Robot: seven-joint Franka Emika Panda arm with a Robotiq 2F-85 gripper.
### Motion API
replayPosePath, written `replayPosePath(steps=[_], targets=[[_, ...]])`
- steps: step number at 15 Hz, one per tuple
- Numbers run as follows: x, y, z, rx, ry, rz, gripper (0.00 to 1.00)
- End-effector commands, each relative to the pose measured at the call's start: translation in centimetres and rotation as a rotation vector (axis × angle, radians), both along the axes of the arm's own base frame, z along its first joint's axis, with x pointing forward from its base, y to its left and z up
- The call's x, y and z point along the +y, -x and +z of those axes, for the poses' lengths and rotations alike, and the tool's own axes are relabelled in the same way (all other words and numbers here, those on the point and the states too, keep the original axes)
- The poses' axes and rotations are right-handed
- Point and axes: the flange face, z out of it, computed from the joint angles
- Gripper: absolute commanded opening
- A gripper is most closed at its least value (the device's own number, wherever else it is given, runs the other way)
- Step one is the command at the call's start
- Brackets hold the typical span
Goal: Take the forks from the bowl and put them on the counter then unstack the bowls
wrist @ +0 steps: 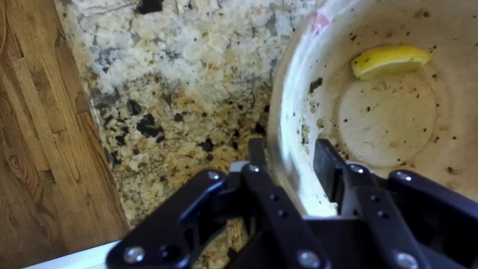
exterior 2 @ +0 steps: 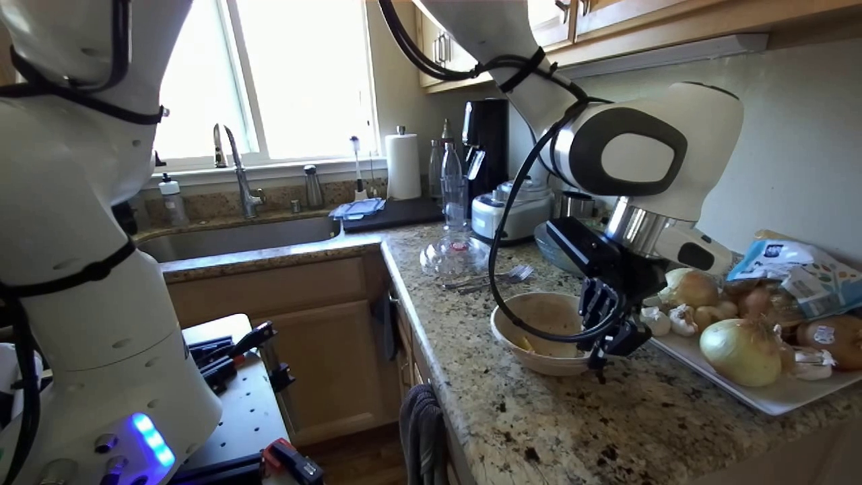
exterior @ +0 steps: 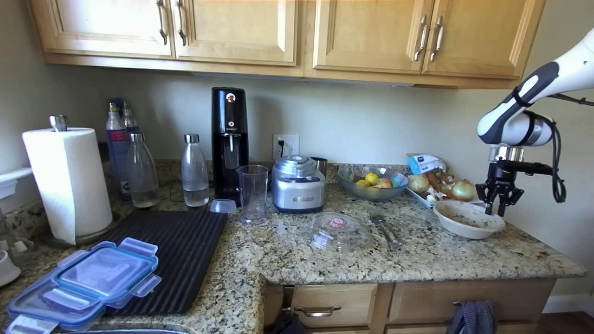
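The forks [exterior: 389, 230] lie on the granite counter [exterior: 431, 260] beside a clear plastic lid; they also show in an exterior view [exterior 2: 513, 275] and are out of the wrist view. An off-white bowl [exterior: 464, 230] stands near the counter's end. It holds a lemon wedge [wrist: 390, 61] and food specks. Only one bowl rim [wrist: 282, 101] is distinct; I cannot tell whether a second bowl sits under it. My gripper [wrist: 290, 147] points down astride the rim, one finger outside and one inside. A gap shows between the inner finger and the wall, so it is open.
A white tray [exterior 2: 768, 404] with onions and garlic stands close beside the bowl and gripper. The clear lid [exterior: 338, 229], a food processor [exterior: 299, 190] and a glass fruit bowl [exterior: 371, 185] stand farther along. The counter edge [wrist: 93, 119] drops to a wooden floor.
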Motion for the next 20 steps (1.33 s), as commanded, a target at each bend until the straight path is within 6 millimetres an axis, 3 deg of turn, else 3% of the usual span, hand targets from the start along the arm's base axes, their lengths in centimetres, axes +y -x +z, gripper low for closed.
replayPosePath(steps=[1, 3, 4, 5, 7, 11, 20], targets=[[-0.5, 0.3, -0.4, -0.005, -0.038, 0.008, 0.7], [-0.5, 0.3, -0.4, -0.006, -0.04, 0.012, 0.83], [-0.4, 0.2, -0.3, -0.008, -0.038, 0.016, 0.58], [-0.3, 0.2, -0.2, -0.011, -0.038, 0.022, 0.42], [-0.3, 0.1, -0.1, -0.013, -0.042, 0.027, 0.37], [-0.3, 0.1, -0.1, -0.014, -0.047, 0.03, 0.09], [0.3, 0.1, 0.9, -0.028, 0.007, 0.044, 0.08]])
